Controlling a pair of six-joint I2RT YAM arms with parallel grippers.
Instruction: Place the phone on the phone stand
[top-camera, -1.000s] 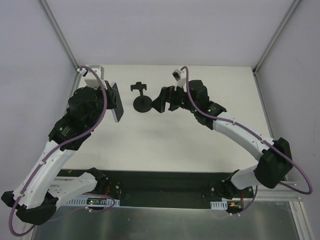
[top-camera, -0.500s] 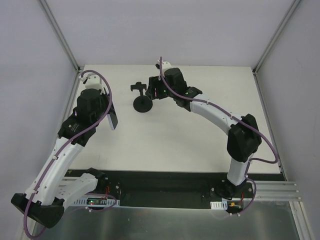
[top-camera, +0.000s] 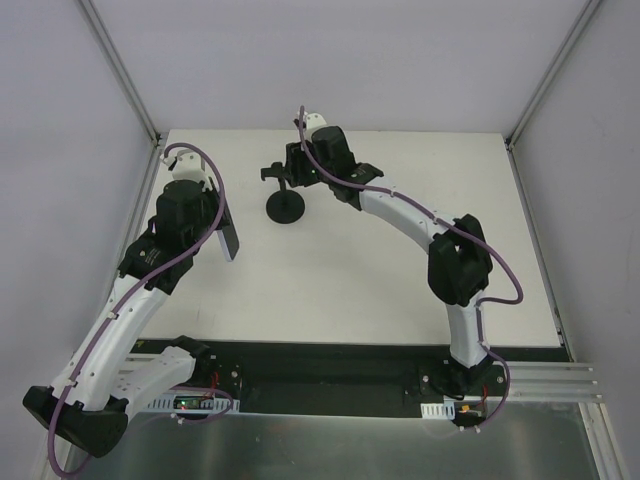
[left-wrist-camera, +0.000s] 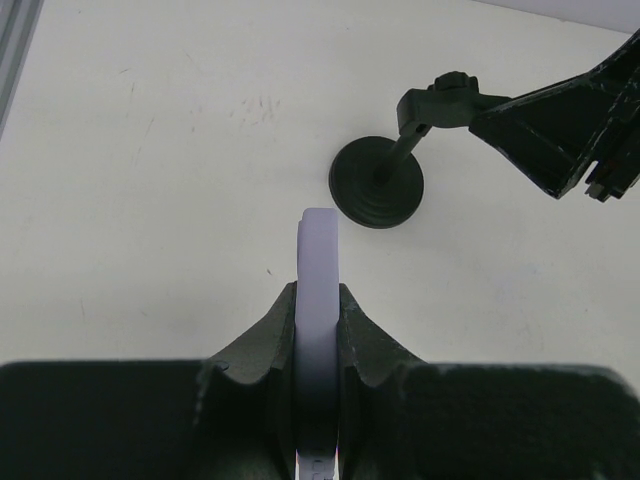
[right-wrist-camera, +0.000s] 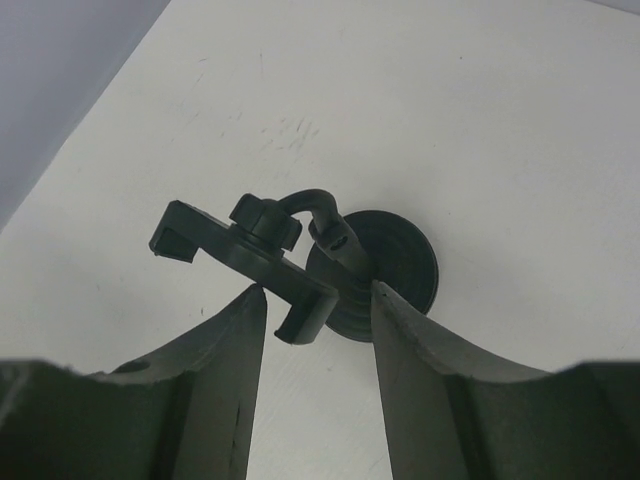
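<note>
The phone (left-wrist-camera: 320, 262) shows edge-on as a pale strip, clamped upright between the jaws of my left gripper (left-wrist-camera: 320, 292). From above, the phone (top-camera: 230, 243) hangs at the left gripper (top-camera: 221, 226), left of and nearer than the phone stand (top-camera: 286, 207). The stand is matte black, with a disc base (right-wrist-camera: 400, 258), a bent post and a forked cradle (right-wrist-camera: 232, 243). My right gripper (right-wrist-camera: 316, 290) is at the stand, with its jaws partly apart on either side of the cradle's near end and the post. A gap shows beside the right finger (right-wrist-camera: 420, 360).
The right gripper (left-wrist-camera: 560, 130) reaches the cradle from the right in the left wrist view. Aluminium frame posts (top-camera: 120, 75) and grey walls enclose the white table (top-camera: 350, 290). A black mounting rail (top-camera: 330, 375) runs along the near edge.
My right arm swung left and farther back to the stand, and its jaws narrowed around the cradle. The left arm drew the phone slightly nearer.
</note>
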